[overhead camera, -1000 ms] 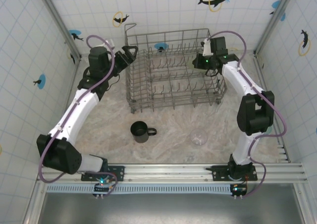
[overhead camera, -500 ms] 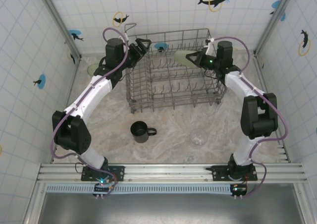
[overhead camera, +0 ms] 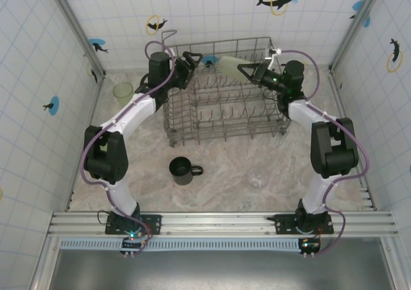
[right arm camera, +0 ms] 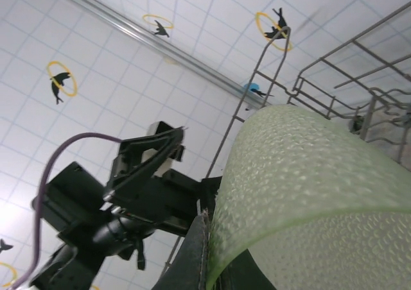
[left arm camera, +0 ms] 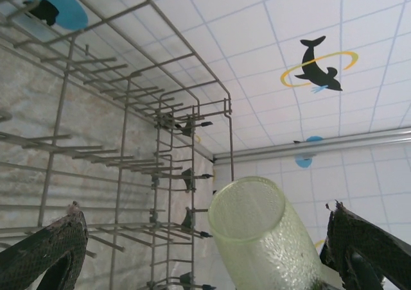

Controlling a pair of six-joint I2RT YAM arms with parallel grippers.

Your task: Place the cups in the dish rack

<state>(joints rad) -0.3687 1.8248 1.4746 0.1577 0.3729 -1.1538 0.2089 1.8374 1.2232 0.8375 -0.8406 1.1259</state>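
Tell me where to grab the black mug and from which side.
Probably best: take the black mug by its rim wall, on the side away from the handle, coming straight down from above and straddling the wall. It stands upright, mouth open upward, with nothing close around it, and the handle sticks out to its right.

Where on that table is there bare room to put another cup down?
Bare table lies between the black mug and the clear glass, and along its near edge. Crowded: the dish rack's far side, where the open left gripper and the right gripper, shut on a green tumbler, face each other.
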